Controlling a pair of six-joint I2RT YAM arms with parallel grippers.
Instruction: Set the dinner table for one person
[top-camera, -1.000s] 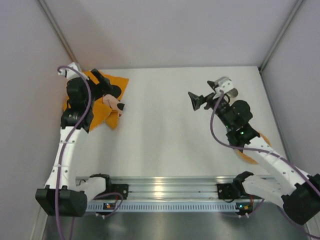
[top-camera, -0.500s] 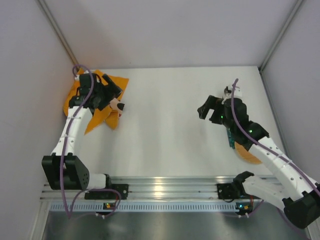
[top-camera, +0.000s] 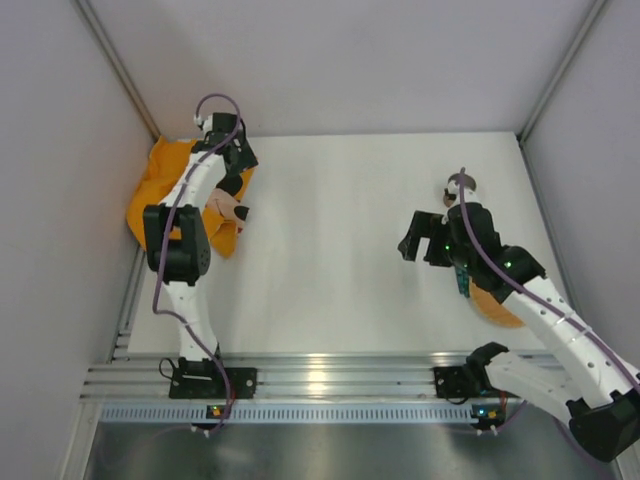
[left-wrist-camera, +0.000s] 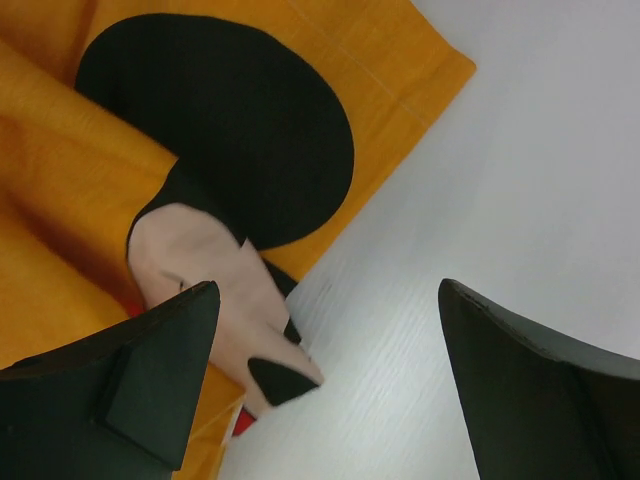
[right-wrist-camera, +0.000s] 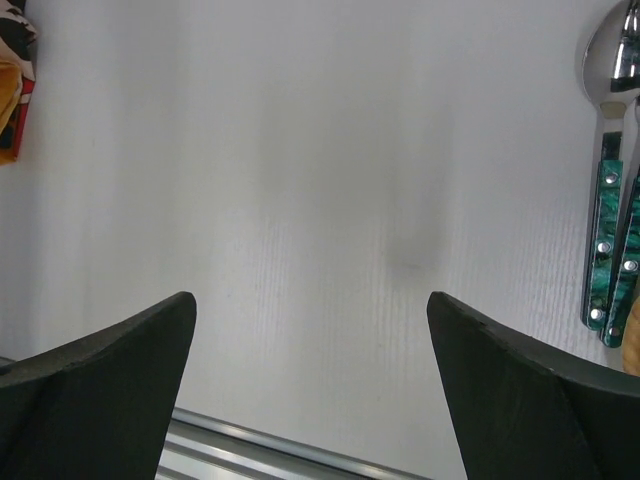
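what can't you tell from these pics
- Top view: the orange cloth is partly covered by the left arm; its full print is hidden.
- Top view: an orange round thing lies mostly under the right arm.
- Right wrist view: green-handled cutlery is cut by the right edge; piece count unclear.

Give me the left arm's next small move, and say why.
Probably lower the left gripper and close on the edge of the orange Mickey Mouse cloth. Its jaws stand open, straddling that edge, and the cloth lies bunched in the far left corner of the dinner table.
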